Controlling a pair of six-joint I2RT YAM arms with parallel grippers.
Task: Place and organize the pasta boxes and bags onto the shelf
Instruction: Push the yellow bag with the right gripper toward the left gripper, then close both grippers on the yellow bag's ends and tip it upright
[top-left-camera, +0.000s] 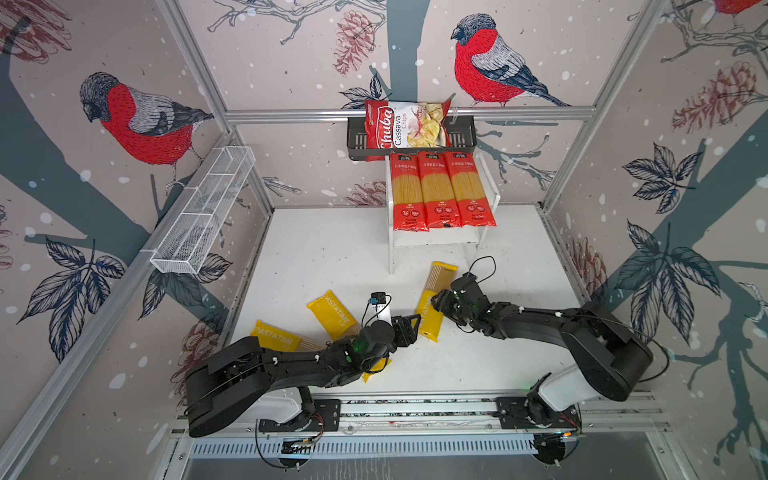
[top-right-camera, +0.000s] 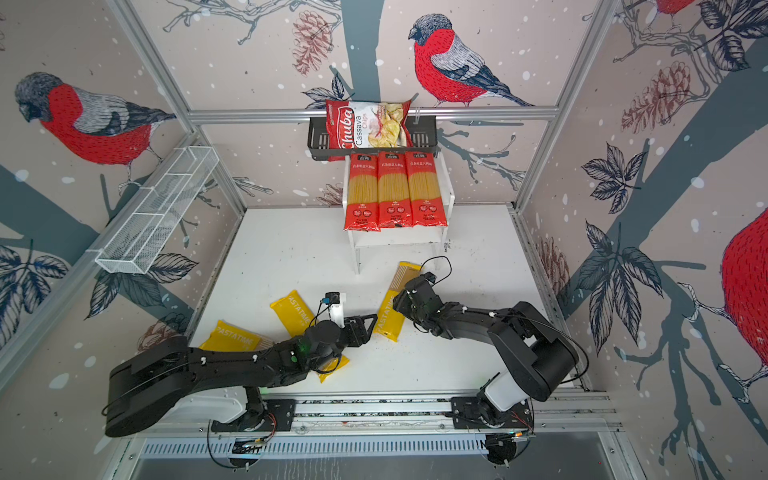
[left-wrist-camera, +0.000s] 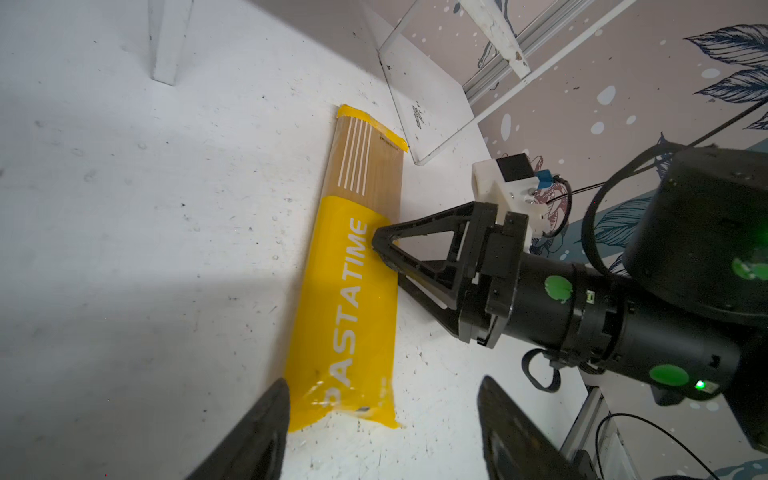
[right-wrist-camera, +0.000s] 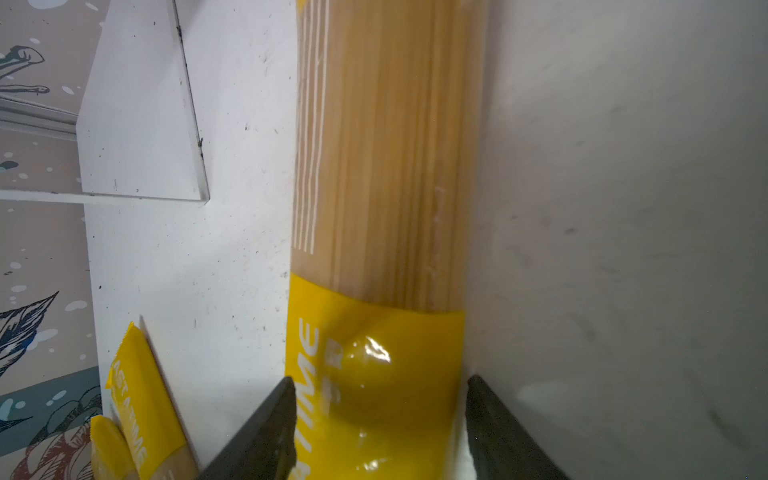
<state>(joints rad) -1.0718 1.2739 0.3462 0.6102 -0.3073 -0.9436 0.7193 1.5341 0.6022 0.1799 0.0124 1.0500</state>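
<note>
Desk (top-left-camera: 332, 249): white and scuffed, with three yellow packs lying on it and the shelf at the back.
Shelf (top-left-camera: 440, 237): small, white, two boards, standing against the back wall.
Red packs (top-left-camera: 437, 189): three of them side by side on the shelf's top board, touching along their long edges, with their front ends hanging over the edge.
Right pack (top-left-camera: 426, 313): yellow, marked "PASTATIME", flat on the desk in front of the shelf. Its clear end points at the shelf, near the lower board but apart from it.
Right tool (right-wrist-camera: 378, 382): down over the right pack on the yellow part, just short of the clear window. One finger (right-wrist-camera: 274, 415) is at each long edge, with the pack's full width between them.
Right tool, grip: the fingers look to touch both edges, but I cannot tell whether they are squeezing. The pack lies flat on the desk.
Left tool (top-left-camera: 409, 328): fingers apart, holding nothing, low over the desk just beside the right pack's yellow end.
Left tool, wrist view: that yellow end sits between the two fingers, closer to one than the other.
Middle pack (top-left-camera: 332, 311): yellow, lying slantwise on the desk. Its near part runs under the left arm, and a corner shows beyond it.
Left pack (top-left-camera: 274, 336): yellow, at the desk's left edge, partly hidden by the left arm and just beside the middle pack.
Chips bag (top-left-camera: 405, 124): red and white, standing in the black basket (top-left-camera: 357, 145) on the wall above the shelf.
</note>
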